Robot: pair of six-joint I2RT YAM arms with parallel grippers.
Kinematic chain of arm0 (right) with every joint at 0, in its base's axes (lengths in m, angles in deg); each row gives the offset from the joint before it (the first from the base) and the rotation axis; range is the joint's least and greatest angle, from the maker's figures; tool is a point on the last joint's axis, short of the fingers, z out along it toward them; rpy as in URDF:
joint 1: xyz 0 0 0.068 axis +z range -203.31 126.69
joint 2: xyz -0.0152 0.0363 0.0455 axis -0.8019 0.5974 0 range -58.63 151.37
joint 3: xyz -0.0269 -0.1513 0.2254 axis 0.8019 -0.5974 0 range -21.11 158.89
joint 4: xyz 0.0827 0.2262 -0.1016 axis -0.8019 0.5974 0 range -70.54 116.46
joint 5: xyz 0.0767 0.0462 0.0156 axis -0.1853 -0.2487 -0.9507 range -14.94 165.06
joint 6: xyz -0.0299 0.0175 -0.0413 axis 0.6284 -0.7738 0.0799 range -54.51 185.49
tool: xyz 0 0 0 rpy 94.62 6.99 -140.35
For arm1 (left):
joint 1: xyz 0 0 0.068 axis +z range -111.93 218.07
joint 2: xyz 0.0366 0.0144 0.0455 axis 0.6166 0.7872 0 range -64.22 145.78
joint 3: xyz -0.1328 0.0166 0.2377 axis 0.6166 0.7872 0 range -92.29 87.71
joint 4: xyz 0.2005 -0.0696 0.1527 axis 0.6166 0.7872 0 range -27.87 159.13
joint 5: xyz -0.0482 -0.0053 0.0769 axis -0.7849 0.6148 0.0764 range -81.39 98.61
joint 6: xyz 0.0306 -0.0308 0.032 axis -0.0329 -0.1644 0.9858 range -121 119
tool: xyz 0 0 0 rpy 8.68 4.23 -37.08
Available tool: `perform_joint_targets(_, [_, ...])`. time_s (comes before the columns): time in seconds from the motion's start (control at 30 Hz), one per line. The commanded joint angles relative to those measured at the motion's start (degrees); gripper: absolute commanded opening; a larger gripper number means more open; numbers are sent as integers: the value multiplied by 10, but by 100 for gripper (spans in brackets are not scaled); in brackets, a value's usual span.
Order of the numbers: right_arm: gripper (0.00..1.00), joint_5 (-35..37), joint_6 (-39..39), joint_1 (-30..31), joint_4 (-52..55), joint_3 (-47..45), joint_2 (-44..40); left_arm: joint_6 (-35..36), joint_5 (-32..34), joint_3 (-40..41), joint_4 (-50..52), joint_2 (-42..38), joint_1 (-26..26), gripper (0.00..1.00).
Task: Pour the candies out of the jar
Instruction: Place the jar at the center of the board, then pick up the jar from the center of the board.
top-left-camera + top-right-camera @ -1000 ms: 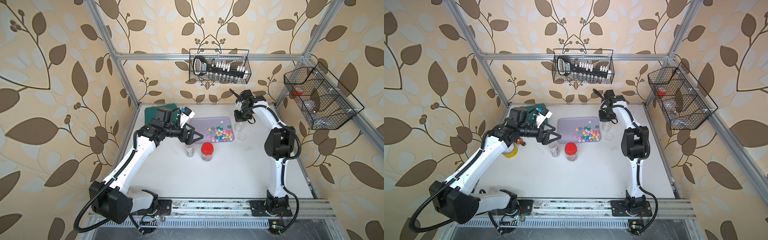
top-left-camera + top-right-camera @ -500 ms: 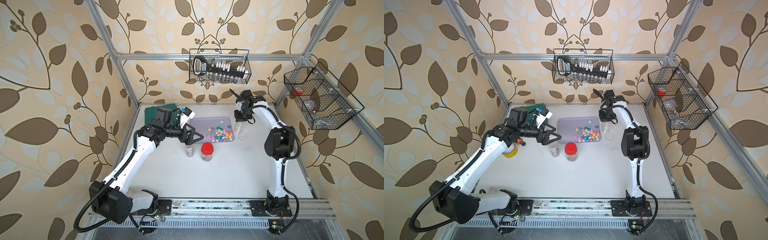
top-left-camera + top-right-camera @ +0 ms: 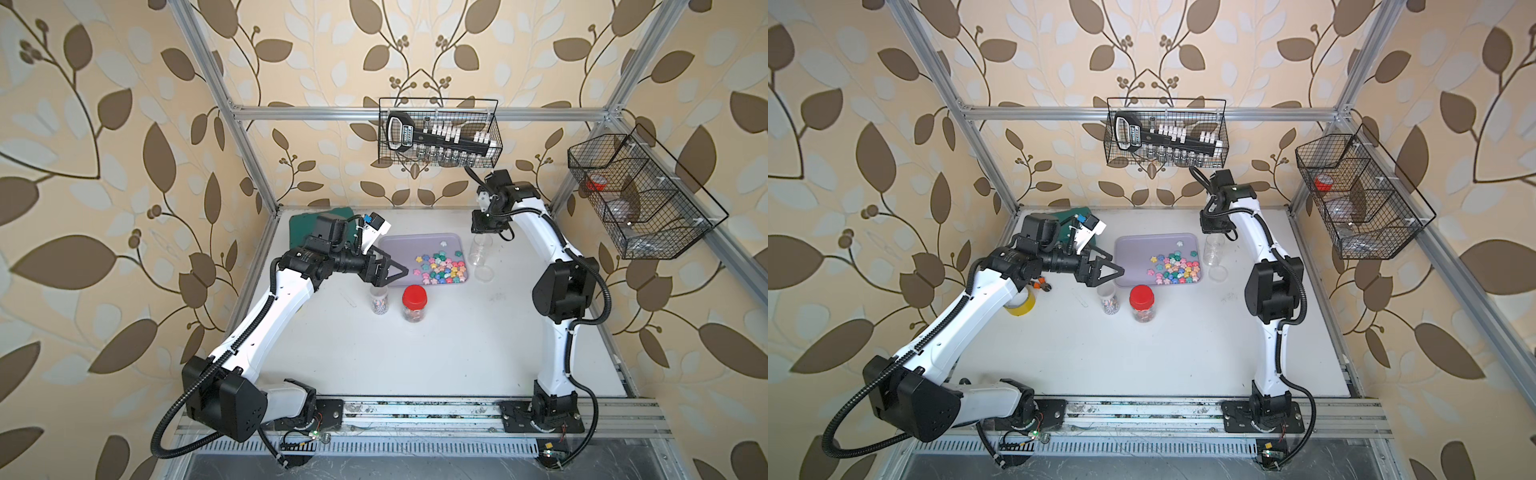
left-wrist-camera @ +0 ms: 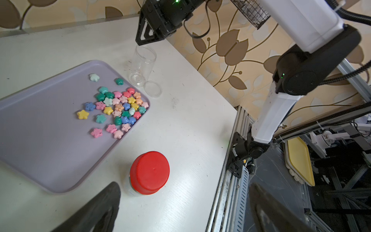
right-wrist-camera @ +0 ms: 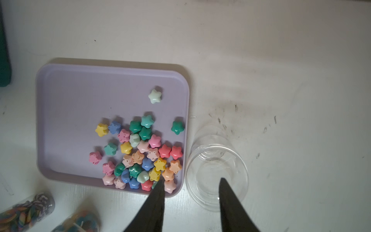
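On the left, the left claw (image 3: 388,270) hung level over the counter (image 3: 415,353) with its jaws spread wide and nothing between them; just below and a little ahead of it stood a small clear jar (image 3: 379,301) of rainbow-swirled sweets, upright; just beside that stood a red-lidded jar (image 3: 414,303), also upright and also filled; whether the small one wore a clear lid I could not make out from above. Beyond them lay the lilac tray (image 3: 399,249), the star candies (image 3: 442,268) heaped toward its right edge. Just right of the tray stood the empty jar (image 3: 478,251), mouth up, its clear lid (image 3: 484,273) flat beside it; the right claw (image 5: 190,180) hovered over that mouth, pointing down, jaws parted and gripping nothing. I judged that jar finished; the two full jars lay well apart from the right claw, across the tray, and close under the left one, so the next grasp looked to be the left arm's, onto a jar whose long axis ran vertical.
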Motion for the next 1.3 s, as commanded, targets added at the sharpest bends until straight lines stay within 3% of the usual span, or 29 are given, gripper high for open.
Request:
perform_joint_targets(0.0, [62,8,4,15,7,10,-46,-9,41,-44,-10,4,0,99])
perform_joint_targets(0.23, [88,6,4,60,-32,-87,-139,-26,162,-105,36,4,1,99])
perform_joint_targets(0.3, [90,-2,-2,77,-46,-116,-163,-34,195,-118,51,4,0,99])
perform_joint_targets(0.53, [91,-40,-30,137,-144,-274,-262,-72,281,-100,61,-17,0,99])
perform_joint_targets(0.67, [94,-40,-43,156,-175,-351,-305,-96,290,-77,55,-26,0,99])
perform_joint_targets(1.03, [93,-15,-96,219,-214,-474,-401,-120,349,11,12,-63,0,99])
perform_joint_targets(1.27, [93,10,-115,286,-215,-489,-426,-131,371,5,-23,-31,0,99])
